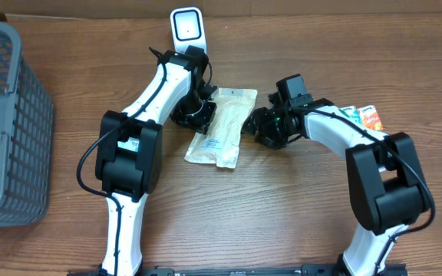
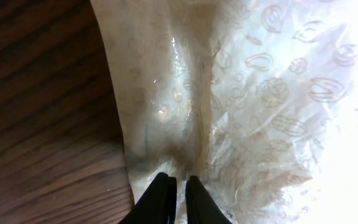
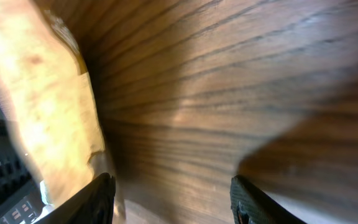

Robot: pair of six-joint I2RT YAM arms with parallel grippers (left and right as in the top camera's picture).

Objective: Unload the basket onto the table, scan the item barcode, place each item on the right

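Translucent printed pouch (image 1: 222,126) lies flat on the wooden table (image 1: 282,215). Left gripper (image 1: 199,115) sits pressed shut at one edge; right gripper (image 1: 255,126) stands spread beside the other. Any lift should turn the pouch's label toward the white scanner (image 1: 186,27)

Wood-grain table (image 3: 229,93) fills most of frame, motion-blurred. Right gripper (image 3: 173,202) at bottom edge: two dark fingertips (image 3: 101,199), jaws set wide apart, only bare table between them. Pale tan pouch (image 3: 48,106) runs down the left side, blurred, its lower edge just beside the left fingertip; contact unclear. Dark object (image 3: 2,193) in lower left corner, unidentifiable. Dark shadow lower right.
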